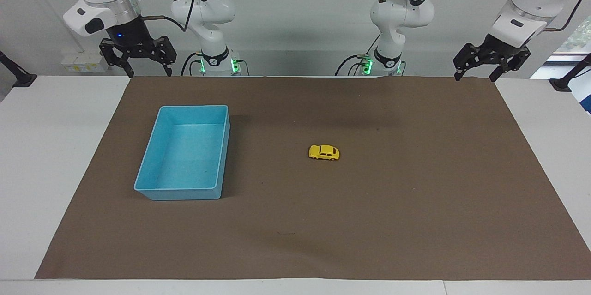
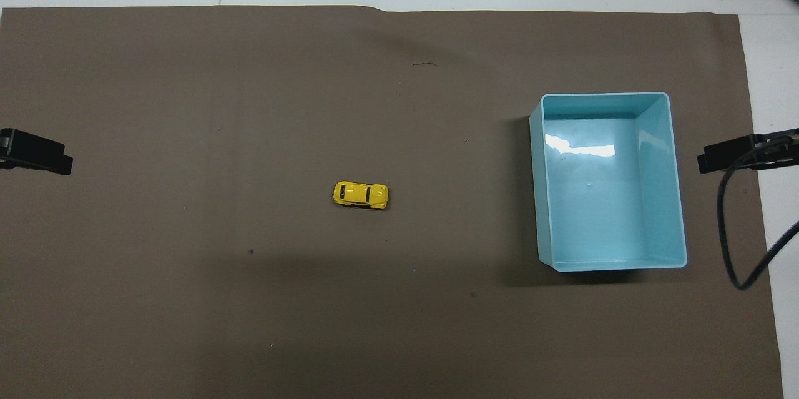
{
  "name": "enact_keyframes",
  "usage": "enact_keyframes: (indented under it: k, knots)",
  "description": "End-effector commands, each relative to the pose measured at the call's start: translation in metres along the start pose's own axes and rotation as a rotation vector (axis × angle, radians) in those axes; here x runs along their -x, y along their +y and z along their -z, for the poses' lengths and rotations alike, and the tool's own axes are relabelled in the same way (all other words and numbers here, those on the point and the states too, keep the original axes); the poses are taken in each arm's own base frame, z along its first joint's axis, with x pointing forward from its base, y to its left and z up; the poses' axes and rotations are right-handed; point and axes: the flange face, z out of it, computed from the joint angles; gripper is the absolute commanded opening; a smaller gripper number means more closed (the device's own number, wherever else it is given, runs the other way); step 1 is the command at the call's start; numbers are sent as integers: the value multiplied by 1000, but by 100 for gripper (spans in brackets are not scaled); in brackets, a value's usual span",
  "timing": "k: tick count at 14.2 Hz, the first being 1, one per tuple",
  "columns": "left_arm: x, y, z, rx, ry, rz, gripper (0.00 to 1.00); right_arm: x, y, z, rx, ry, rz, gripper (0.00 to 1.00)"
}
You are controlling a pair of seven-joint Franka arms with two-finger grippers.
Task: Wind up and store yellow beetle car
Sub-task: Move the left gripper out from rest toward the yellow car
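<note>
The yellow beetle car [image 1: 324,152] [image 2: 361,195] stands on its wheels near the middle of the brown mat, alone and untouched. The light blue bin [image 1: 186,154] [image 2: 608,180] sits toward the right arm's end of the table with nothing in it. My left gripper [image 1: 477,68] hangs open in the air over the mat's edge at the left arm's end, far from the car. My right gripper [image 1: 148,66] hangs open over the mat's edge at the right arm's end, apart from the bin. Both arms wait. In the overhead view only a tip of each gripper shows, the left gripper [image 2: 34,152] and the right gripper [image 2: 746,152].
A brown mat [image 1: 415,221] [image 2: 187,293] covers most of the white table [image 1: 46,147]. A black cable [image 2: 736,249] loops down by the right gripper. Dark clamps [image 1: 16,75] sit at the table's ends.
</note>
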Motion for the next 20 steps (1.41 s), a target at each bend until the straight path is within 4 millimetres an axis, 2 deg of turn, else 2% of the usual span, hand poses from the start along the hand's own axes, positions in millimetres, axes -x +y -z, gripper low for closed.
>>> enact_keyframes:
  k: [1, 7, 9, 12, 17, 20]
  knots:
    - [9, 0, 2, 1, -11, -5, 100, 2, 2, 4, -6, 4, -9, 100]
    - [6, 7, 3, 1, -2, -24, 100, 2, 2, 4, -6, 6, -9, 100]
    - [3, 19, 1, 0, -3, -63, 100, 2, 2, 4, -6, 4, -7, 100]
    - [-1, 55, 3, -8, 23, -269, 100, 2, 2, 4, -6, 4, -7, 100]
    - [2, 118, 4, -15, 55, -520, 100, 2, 2, 4, -6, 4, -9, 100]
    - [4, 161, -2, -18, 63, -691, 100, 2, 2, 4, -6, 4, -7, 100]
